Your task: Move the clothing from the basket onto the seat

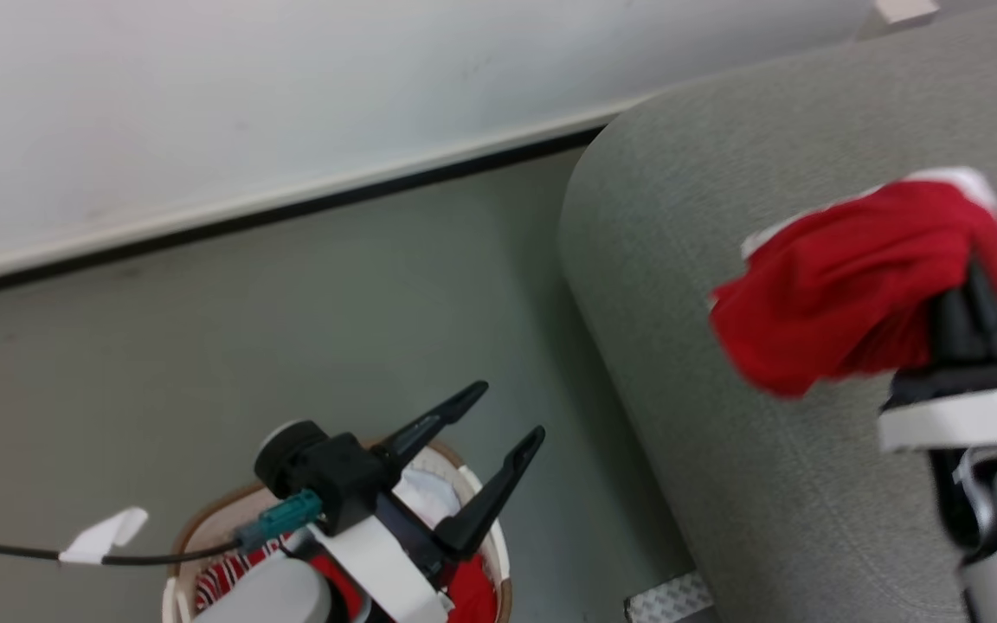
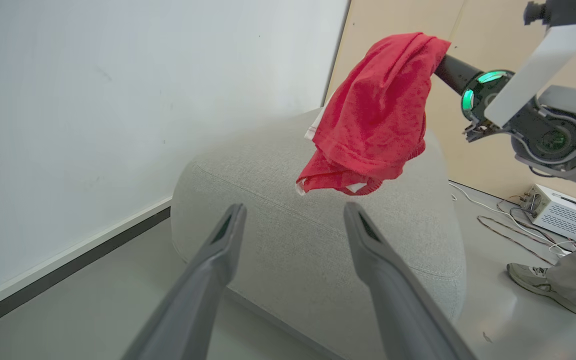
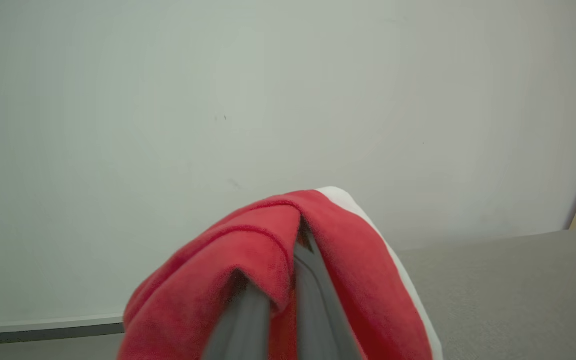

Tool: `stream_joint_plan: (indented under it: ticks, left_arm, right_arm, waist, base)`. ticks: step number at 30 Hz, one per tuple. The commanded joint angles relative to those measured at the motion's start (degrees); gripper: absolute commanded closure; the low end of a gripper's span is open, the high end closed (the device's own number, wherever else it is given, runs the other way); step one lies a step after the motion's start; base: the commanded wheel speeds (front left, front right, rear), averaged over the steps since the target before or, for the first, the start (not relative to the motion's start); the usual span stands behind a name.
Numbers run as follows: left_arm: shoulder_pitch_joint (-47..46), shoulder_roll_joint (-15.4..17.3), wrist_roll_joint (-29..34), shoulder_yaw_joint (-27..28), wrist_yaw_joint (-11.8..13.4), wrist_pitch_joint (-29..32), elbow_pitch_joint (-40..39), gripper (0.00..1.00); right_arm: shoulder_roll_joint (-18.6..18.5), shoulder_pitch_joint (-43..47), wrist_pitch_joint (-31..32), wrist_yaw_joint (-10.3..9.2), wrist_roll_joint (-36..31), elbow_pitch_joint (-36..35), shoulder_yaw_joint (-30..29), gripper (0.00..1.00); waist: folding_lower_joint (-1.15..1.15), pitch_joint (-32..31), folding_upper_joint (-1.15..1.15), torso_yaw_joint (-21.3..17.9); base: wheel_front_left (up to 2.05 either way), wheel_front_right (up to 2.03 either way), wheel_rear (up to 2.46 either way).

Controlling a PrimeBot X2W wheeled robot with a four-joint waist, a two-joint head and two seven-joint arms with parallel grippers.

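My right gripper (image 1: 974,272) is shut on a red garment with white trim (image 1: 845,277), which hangs in the air above the large light-grey seat (image 1: 706,433). In the left wrist view that garment (image 2: 375,112) dangles over the seat (image 2: 293,240); in the right wrist view it (image 3: 268,270) drapes over my closed fingers. My left gripper (image 1: 511,411) is open and empty, hovering over the cream basket (image 1: 490,541) at the bottom of the head view. More red and white clothing (image 1: 468,593) lies in the basket, partly hidden by my left arm.
A white wall with a dark baseboard (image 1: 291,208) runs behind grey floor. A person's shoe (image 2: 533,277), cables and a white box (image 2: 563,215) sit on the floor beyond the seat. A tape scrap (image 1: 105,532) lies left of the basket.
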Motion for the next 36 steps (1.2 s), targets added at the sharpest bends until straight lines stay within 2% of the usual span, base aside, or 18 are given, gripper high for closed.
stream_joint_plan:
  ticks: [1,10,16,24,27,30,31,32,33,35,36]
  left_arm:
    - [-1.0,1.0,0.4,0.3,-0.3,0.3,-0.7,0.0]
    - [-4.0,7.4,0.5,2.3,-1.3,0.6,-6.0,0.0]
    - [-5.8,10.0,0.1,3.5,-1.7,0.0,-7.7,0.0]
    - [-7.0,11.0,-0.4,4.7,-2.1,-1.0,-7.9,0.0]
    - [-6.9,11.0,-0.6,5.0,-2.2,-1.3,-7.3,0.0]
    - [-6.9,10.8,-0.8,5.2,-2.3,-1.5,-6.8,0.0]
    - [-6.8,10.7,-0.8,5.3,-2.3,-1.5,-6.6,0.0]
    - [-6.7,10.6,-0.9,5.4,-2.3,-1.6,-6.5,0.0]
    - [-6.7,10.6,-0.9,5.4,-2.3,-1.6,-6.5,0.0]
    - [-6.4,10.4,-0.9,5.6,-2.4,-1.7,-6.2,0.0]
    - [-6.2,10.2,-0.9,5.6,-2.4,-1.7,-6.1,0.0]
  right_arm:
    - [-1.2,-2.4,0.4,-0.13,-0.3,0.3,-1.0,1.0]
    - [-7.3,-17.3,6.7,-0.14,-4.0,2.6,-12.0,1.0]
    - [-11.1,-23.4,10.0,-0.14,-8.7,4.7,-19.5,1.0]
    - [-14.8,-24.3,16.7,-0.14,-17.8,11.5,-28.0,1.0]
    - [-14.0,-23.7,23.4,-0.14,-18.2,15.6,-29.6,1.0]
    - [-13.5,-23.3,27.2,-0.14,-20.2,16.4,-30.9,1.0]
    - [-13.0,-23.0,28.0,-0.14,-20.7,16.4,-30.9,0.93]
    - [-12.6,-22.8,28.4,-0.14,-21.0,16.1,-31.0,0.82]
    - [-12.6,-22.8,28.4,-0.14,-21.0,16.1,-31.0,0.82]
    - [-12.3,-22.1,28.8,-0.14,-21.5,15.5,-31.0,0.53]
    - [-12.0,-21.6,28.9,-0.14,-21.5,15.2,-30.8,0.0]
  waist:
    - [-0.01,5.0,-0.01,3.5]
    - [-0.01,17.4,-0.01,9.6]
    - [-0.01,22.9,-0.01,12.9]
    - [-0.01,26.7,-0.01,16.0]
    - [-0.01,26.7,-0.01,16.3]
    - [-0.01,26.3,-0.01,16.3]
    - [-0.01,26.1,-0.01,16.3]
    - [-0.01,25.8,-0.01,16.2]
    - [-0.01,25.8,-0.01,16.2]
    - [-0.01,25.1,-0.01,16.0]
    - [-0.01,24.6,-0.01,15.8]
  base:
    - [0.0,0.0,0.0]
    - [0.0,0.0,0.0]
    - [0.0,0.0,0.0]
    - [0.0,0.0,0.0]
    - [0.0,0.0,0.0]
    - [0.0,0.0,0.0]
    - [0.0,0.0,0.0]
    - [0.0,0.0,0.0]
    - [0.0,0.0,0.0]
    - [0.0,0.0,0.0]
    - [0.0,0.0,0.0]
